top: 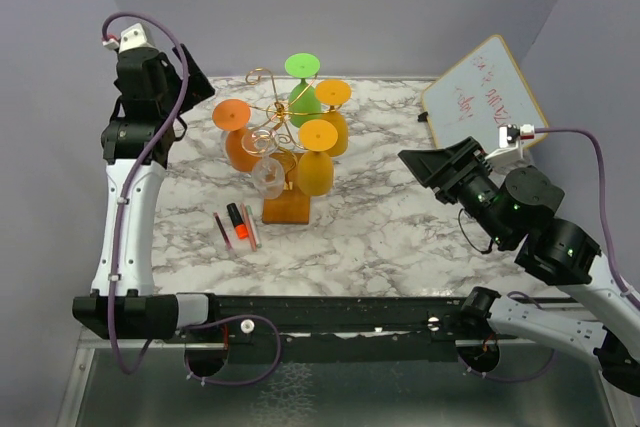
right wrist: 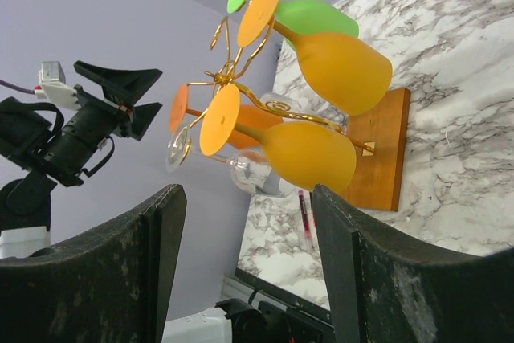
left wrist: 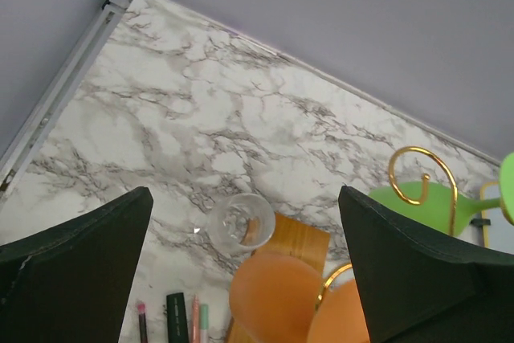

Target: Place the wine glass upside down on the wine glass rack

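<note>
The wine glass rack (top: 272, 112) is a gold wire stand on an orange-brown wooden base (top: 286, 210) in the middle of the table. A clear wine glass (top: 268, 175) hangs upside down on its front-left arm, with no gripper touching it. It also shows in the left wrist view (left wrist: 241, 224) and the right wrist view (right wrist: 259, 173). My left gripper (top: 190, 97) is open and empty, raised to the left of the rack. My right gripper (top: 420, 175) is open and empty, to the right of the rack and facing it.
Coloured glasses hang upside down on the rack: orange (top: 238, 142), green (top: 304, 97) and two yellow-orange (top: 316, 165). Several pens and markers (top: 238, 225) lie left of the base. A whiteboard (top: 482, 95) leans at the back right.
</note>
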